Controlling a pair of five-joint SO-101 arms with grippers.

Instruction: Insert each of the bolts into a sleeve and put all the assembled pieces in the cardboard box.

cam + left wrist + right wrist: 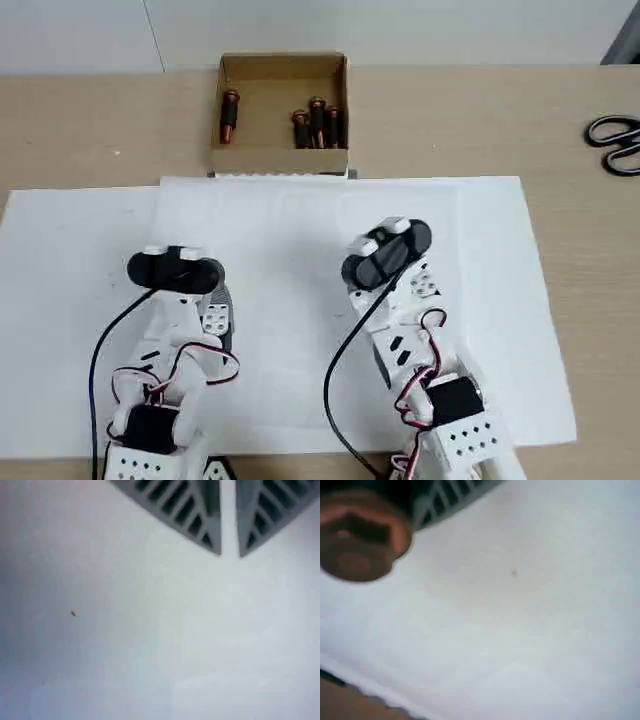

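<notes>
The cardboard box point(283, 68) sits at the far side of the wooden counter point(90, 120), just past the edge of a big flat sheet of white paper point(300, 210). The box is square, brown and open on top. Four finished pieces lie inside it. One finished piece point(230, 115) is by itself on one side, and three more point(317, 125) lie packed close together on the other side. They are small, round and long, dark with shiny copper ends. Both arms are over the paper, side by side and well apart from the box. The left pincer point(229, 550) has grey fingers point(185, 510) with ribs like a grill. The fingers are almost pressed together, with just a thin slit between them and nothing in it. It hangs over smooth, bare paper. The right pincer point(407, 510) is pinching a brown metal piece point(360, 540) with a round, shiny end and a six-sided shape in it. I cannot tell if it is a bolt alone or a bolt in a sleeve. Black scissors point(615, 143) lie at the counter's edge, far from the box.
</notes>
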